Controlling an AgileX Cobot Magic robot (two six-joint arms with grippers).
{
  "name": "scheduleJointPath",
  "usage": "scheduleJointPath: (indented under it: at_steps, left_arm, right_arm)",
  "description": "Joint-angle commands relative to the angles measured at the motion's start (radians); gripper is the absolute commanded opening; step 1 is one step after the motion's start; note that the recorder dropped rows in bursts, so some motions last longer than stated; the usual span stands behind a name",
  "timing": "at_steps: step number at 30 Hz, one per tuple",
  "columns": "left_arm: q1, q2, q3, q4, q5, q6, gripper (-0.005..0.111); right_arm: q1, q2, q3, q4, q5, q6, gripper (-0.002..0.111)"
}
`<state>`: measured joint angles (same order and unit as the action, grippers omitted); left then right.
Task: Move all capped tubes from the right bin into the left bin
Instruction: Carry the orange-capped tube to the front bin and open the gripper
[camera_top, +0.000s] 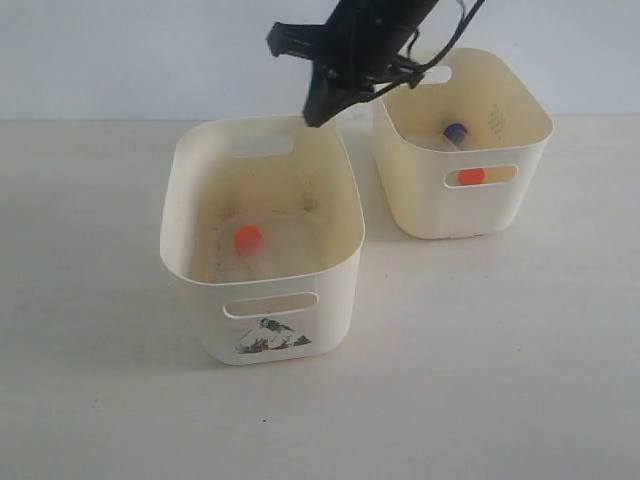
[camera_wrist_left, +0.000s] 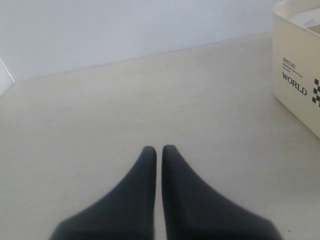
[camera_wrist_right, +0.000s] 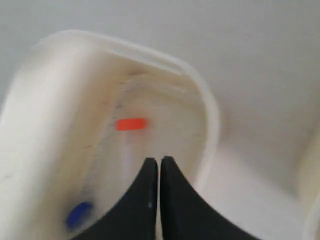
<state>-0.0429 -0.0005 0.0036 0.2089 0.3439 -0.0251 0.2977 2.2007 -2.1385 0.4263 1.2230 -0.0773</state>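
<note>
Open worktop (camera_top: 520, 380) lies along the near edge and both sides. The one tight spot is the gap between the left bin (camera_top: 200, 290), mid-worktop, and the right bin (camera_top: 420, 200) by the far edge. My right pincer (camera_top: 320, 112) hangs tilted over the left bin's far rim, clenched on nothing (arm slanting down from above the right bin). An orange tube (camera_top: 250, 243) lies in the left bin. A blue tube (camera_top: 455, 131) and an orange cap (camera_top: 471, 176) sit in the right one. My left pincer (camera_wrist_left: 156, 149) is clenched too, over bare worktop.

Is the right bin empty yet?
No, the right bin holds a blue-capped tube, and an orange cap shows through its handle slot.
</note>
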Motion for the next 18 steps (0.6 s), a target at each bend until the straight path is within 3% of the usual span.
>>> scheduleJointPath:
  at_steps: [1, 8, 18]
  left_arm:
    - [-0.001, 0.000, -0.004, -0.003, -0.004, -0.010, 0.004]
    - [-0.001, 0.000, -0.004, -0.003, -0.004, -0.010, 0.004]
    - [-0.001, 0.000, -0.004, -0.003, -0.004, -0.010, 0.004]
  right_arm:
    - [-0.020, -0.011, -0.066, -0.348, -0.002, 0.191, 0.001]
    - [-0.020, 0.008, -0.086, -0.696, -0.015, 0.236, 0.001]
    - [-0.056, 0.116, -0.086, -0.706, -0.024, 0.341, 0.001]
